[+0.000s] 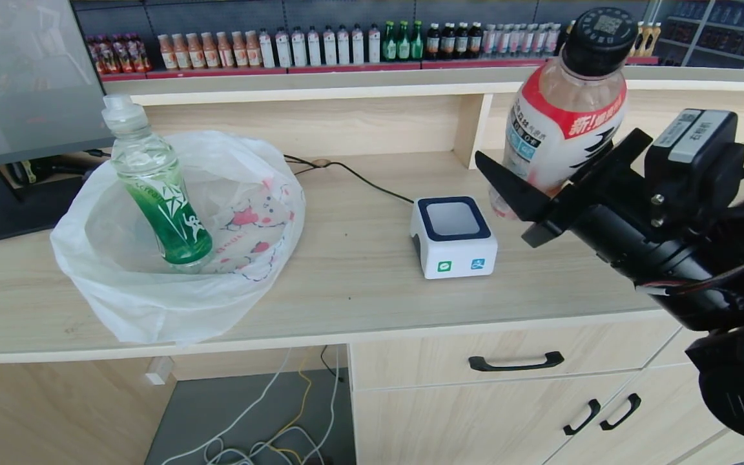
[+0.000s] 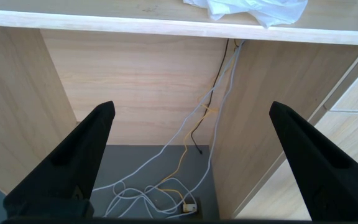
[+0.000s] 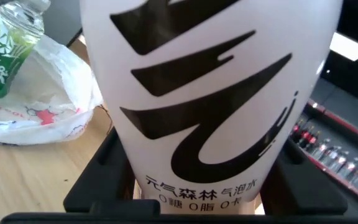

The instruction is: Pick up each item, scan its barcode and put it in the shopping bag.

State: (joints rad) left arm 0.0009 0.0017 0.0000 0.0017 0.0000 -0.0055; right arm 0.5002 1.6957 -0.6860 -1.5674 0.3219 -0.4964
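Observation:
My right gripper (image 1: 549, 187) is shut on a white drink bottle (image 1: 559, 110) with a black cap and red-and-black label, held upright in the air just right of the white barcode scanner (image 1: 453, 237). Up close, the bottle (image 3: 210, 93) stands between the black fingers (image 3: 95, 180). A green-labelled clear bottle (image 1: 155, 187) leans inside the white plastic shopping bag (image 1: 113, 303) on the counter's left side; the right wrist view catches that green bottle (image 3: 8, 46) and the bag (image 3: 48, 106) too. My left gripper (image 2: 194, 162) hangs open out past the counter edge, with nothing between its fingers.
The wooden counter (image 1: 359, 284) has a raised back ledge and a divider behind the scanner. A dark monitor (image 1: 17, 77) stands at the far left. A black cable (image 1: 359, 177) runs across the counter. Drawers with black handles (image 1: 515, 363) sit below. Loose cables (image 2: 166, 186) lie on the floor.

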